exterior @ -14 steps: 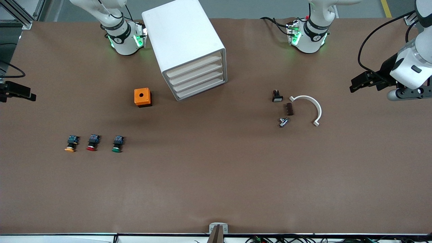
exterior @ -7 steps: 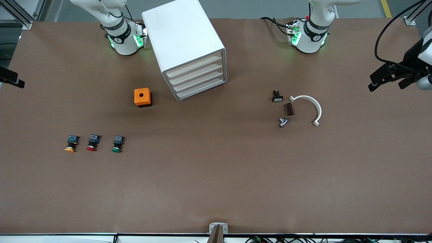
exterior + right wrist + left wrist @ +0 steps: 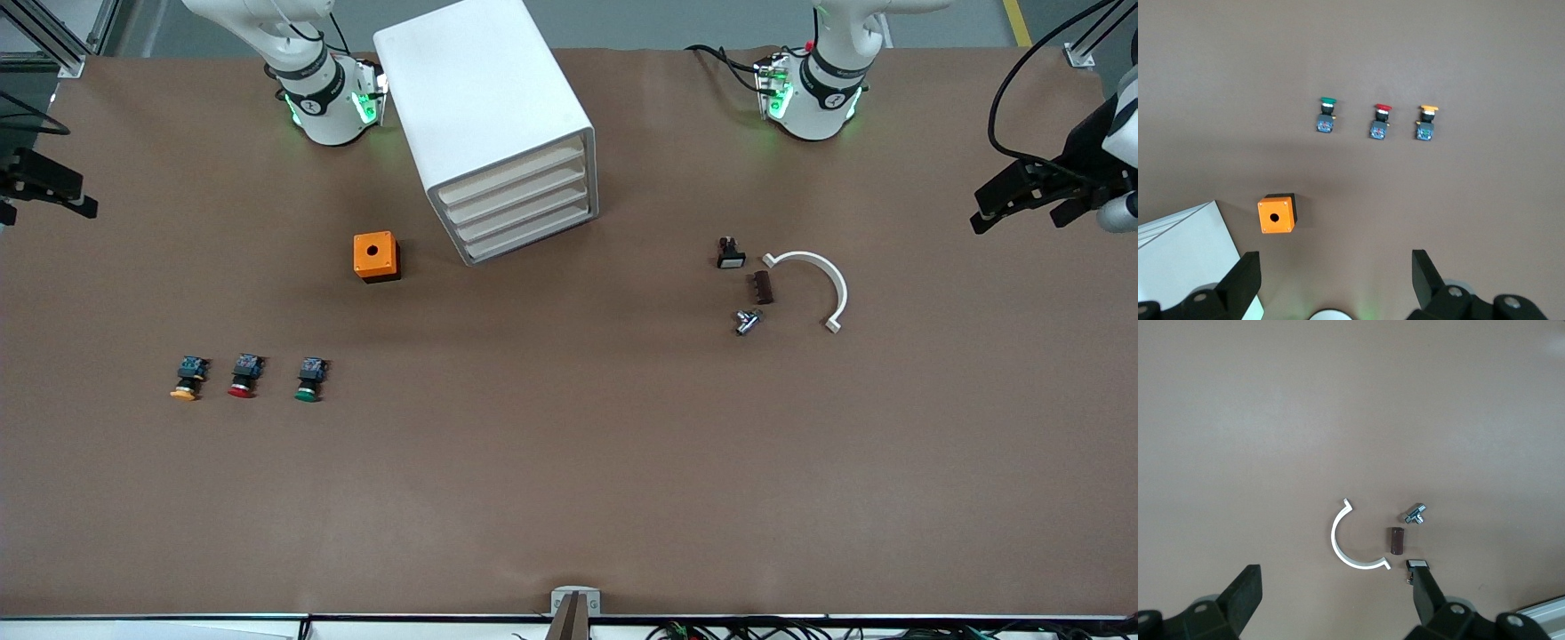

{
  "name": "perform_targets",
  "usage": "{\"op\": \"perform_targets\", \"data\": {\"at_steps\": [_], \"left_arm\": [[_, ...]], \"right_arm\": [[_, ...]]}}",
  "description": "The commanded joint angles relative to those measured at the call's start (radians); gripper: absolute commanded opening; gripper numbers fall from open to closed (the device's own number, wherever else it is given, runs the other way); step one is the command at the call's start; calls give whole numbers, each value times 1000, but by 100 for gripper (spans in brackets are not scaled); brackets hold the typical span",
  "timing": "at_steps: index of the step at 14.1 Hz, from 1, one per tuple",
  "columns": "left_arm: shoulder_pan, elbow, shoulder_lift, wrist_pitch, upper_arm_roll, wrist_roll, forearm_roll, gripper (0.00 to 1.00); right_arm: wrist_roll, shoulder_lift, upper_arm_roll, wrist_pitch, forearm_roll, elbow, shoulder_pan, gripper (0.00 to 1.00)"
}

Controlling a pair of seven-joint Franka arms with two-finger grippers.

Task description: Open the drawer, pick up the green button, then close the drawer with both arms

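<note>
Front view: both arms held high at the table's two ends, nothing gripped.

You see the drawer (image 3: 520, 193) as one of four alike, cream-fronted and pushed in, stacked in the tall white cabinet (image 3: 480, 98) between the two arm bases. Your button (image 3: 308, 380) has a green cap, black body and blue rear part; it lies nearer the camera than the orange box (image 3: 376, 257), toward the right arm's end, the one of three buttons in a row closest to the cabinet, beside the red-capped button (image 3: 244, 377) and the yellow-capped button (image 3: 188, 380). Left gripper (image 3: 1338, 597) hangs over the white half-ring (image 3: 1350, 543), fingers spread apart. Right gripper (image 3: 1336, 280) hangs above the orange box, fingers likewise apart.
</note>
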Motion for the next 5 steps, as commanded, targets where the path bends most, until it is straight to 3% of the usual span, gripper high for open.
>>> {"op": "perform_targets", "data": {"at_steps": [1, 5], "left_arm": [[-10, 16, 5, -18, 3, 18, 18, 100], [-9, 17, 13, -18, 3, 9, 16, 100]], "right_arm": [[3, -100, -60, 64, 2, -125, 50, 100], [6, -109, -100, 62, 0, -127, 86, 100]]}}
